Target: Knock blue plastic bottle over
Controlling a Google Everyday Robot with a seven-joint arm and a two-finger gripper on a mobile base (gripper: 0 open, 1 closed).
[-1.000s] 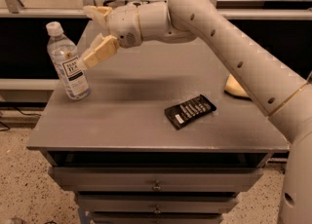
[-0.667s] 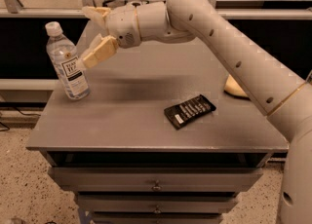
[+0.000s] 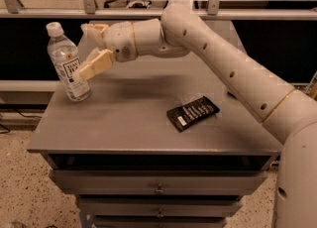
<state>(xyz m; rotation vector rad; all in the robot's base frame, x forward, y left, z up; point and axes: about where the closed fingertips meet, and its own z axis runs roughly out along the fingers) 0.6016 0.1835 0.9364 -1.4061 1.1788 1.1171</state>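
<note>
The blue plastic bottle [image 3: 68, 63] is clear and pale blue with a white cap and a white label. It stands at the back left of the grey table [image 3: 129, 118], leaning slightly left. My gripper [image 3: 92, 48] is just right of the bottle at label height, open, with one tan finger [image 3: 96, 63] touching or nearly touching the bottle's side and the other finger [image 3: 95, 28] higher up behind. The white arm reaches in from the right.
A flat black packet [image 3: 193, 113] lies right of the table's middle. Drawers [image 3: 158, 187] sit under the table top. A glass rail and dark shelf run behind the table. A tan object shows at the far right edge [image 3: 313, 85].
The gripper has moved left toward the bottle and now meets its side. The bottle still leans slightly left.
</note>
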